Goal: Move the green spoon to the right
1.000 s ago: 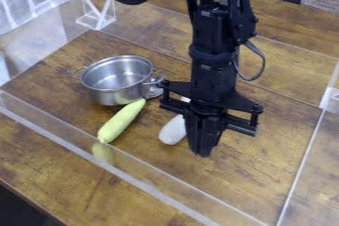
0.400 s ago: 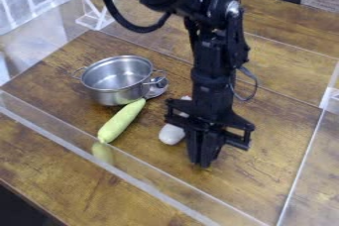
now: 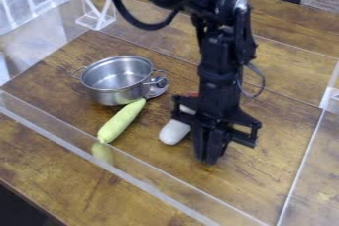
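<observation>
The green spoon point(image 3: 121, 119) is a slim yellow-green piece lying diagonally on the wooden table, just in front of the steel pot point(image 3: 117, 76). My gripper point(image 3: 212, 155) points straight down, with its tips at or just above the tabletop. It stands to the right of the spoon, apart from it, with the white mushroom point(image 3: 173, 131) between them. The dark fingers run together against the arm, so I cannot make out how far apart they stand. Nothing shows between them.
A clear acrylic wall point(image 3: 79, 141) runs along the table's front and sides, and a small green reflection point(image 3: 102, 153) shows on it. A white rack point(image 3: 95, 12) stands at the back left. Bare wood lies to the right of the gripper.
The gripper has sunk closer to the table and shifted slightly right. The spoon, mushroom and pot have not moved.
</observation>
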Robot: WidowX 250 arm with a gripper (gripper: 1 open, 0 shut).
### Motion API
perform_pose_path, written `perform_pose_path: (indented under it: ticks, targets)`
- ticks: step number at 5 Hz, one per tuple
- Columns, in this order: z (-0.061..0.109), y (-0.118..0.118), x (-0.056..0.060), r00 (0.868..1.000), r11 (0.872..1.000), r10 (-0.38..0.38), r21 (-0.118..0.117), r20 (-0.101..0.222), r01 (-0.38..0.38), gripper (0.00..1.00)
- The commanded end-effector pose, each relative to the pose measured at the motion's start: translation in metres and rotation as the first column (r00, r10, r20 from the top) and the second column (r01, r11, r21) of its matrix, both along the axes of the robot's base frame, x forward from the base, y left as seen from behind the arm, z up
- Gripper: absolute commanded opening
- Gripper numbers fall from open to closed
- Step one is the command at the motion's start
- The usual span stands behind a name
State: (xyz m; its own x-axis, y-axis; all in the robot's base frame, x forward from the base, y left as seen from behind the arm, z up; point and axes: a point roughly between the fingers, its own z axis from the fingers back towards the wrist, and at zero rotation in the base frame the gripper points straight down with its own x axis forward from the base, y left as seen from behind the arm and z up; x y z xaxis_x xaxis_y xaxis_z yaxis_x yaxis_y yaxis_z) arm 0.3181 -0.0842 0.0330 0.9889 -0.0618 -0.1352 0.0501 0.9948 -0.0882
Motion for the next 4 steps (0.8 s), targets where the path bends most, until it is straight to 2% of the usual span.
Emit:
perform_pose_path:
  ticks: [1, 2, 3, 4]
  targets:
    - [0.021, -0.006, 0.014, 0.991, 0.994, -0.109, -0.007, 0.076, 0.110, 1.00]
    - [0.030, -0.013, 0.012, 0.986, 0.993, -0.121, -0.002, 0.112, 0.122, 1.00]
    - [0.027, -0.020, 0.009, 0.984, 0.991, -0.134, 0.002, 0.120, 0.134, 0.00]
    - [0.033, -0.020, 0.007, 0.985, 0.993, -0.121, 0.006, 0.125, 0.121, 1.00]
